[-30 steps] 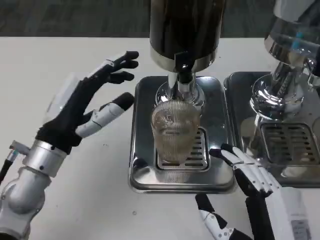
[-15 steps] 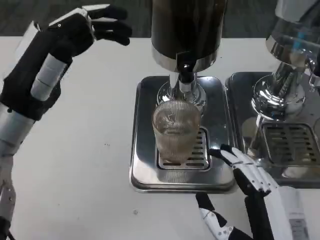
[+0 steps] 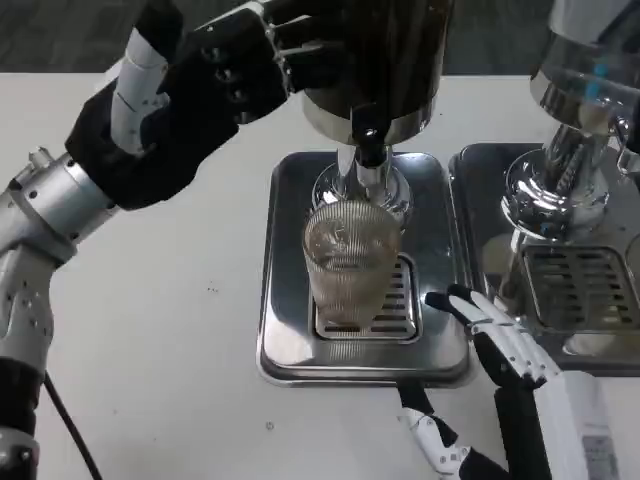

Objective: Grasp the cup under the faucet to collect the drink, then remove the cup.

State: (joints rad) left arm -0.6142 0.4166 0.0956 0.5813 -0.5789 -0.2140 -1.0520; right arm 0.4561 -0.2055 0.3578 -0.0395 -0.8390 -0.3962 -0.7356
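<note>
So the ribbed cup (image 3: 351, 262) sits on the drip tray (image 3: 290, 350) under the faucet (image 3: 368, 150), unheld, right hand (image 3: 500, 345) spread empty beside it, left hand (image 3: 205, 90) up by the dispenser (image 3: 370, 50), grip unclear — filling and removal look undone.

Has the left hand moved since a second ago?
Yes. The left hand rose and swung right, from beside the drip tray up to the dark dispenser tank.

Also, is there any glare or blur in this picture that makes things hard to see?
Head view: bright glare on the shiny drip tray and the chrome dispenser at right; the ribbed cup stays sharp; the left robot hand is dark with little detail; the right robot hand looks clear.
</note>
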